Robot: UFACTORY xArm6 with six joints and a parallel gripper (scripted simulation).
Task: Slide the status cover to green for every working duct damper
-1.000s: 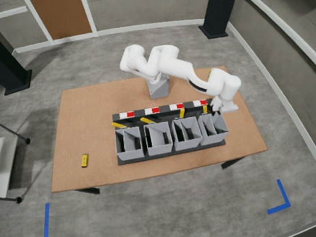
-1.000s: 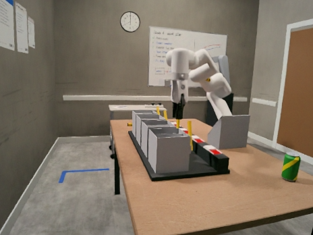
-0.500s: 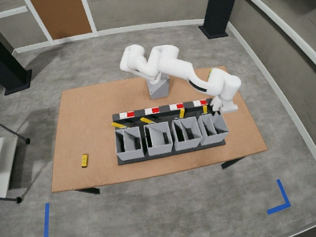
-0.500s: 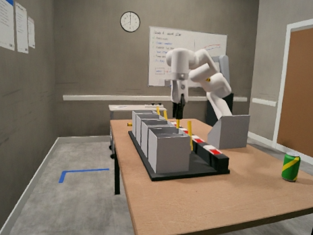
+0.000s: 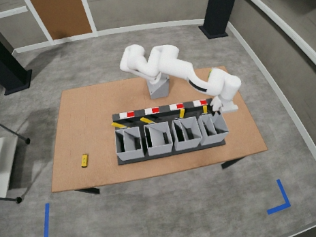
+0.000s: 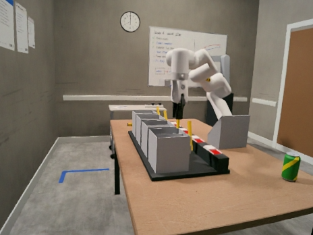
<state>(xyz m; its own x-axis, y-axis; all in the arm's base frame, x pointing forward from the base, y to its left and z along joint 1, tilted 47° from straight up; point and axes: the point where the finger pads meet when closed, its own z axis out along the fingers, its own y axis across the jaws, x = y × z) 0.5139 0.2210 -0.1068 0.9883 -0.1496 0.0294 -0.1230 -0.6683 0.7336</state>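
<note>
Four grey box dampers stand in a row on a dark base, each with a yellow lever behind it. The two left levers lie tilted; the two right levers stand upright. Behind them, a dark rail carries four status sliders, each with a white cover, and all four show red. My gripper points down at the back of the rightmost damper, beside its lever. In the side view it hangs just above a yellow lever. Its fingers stand partly open with nothing between them.
The grey robot base block stands behind the rail. A small yellow object lies near the table's front left. A green can with a yellow stripe stands on the table on the robot-base side of the rail.
</note>
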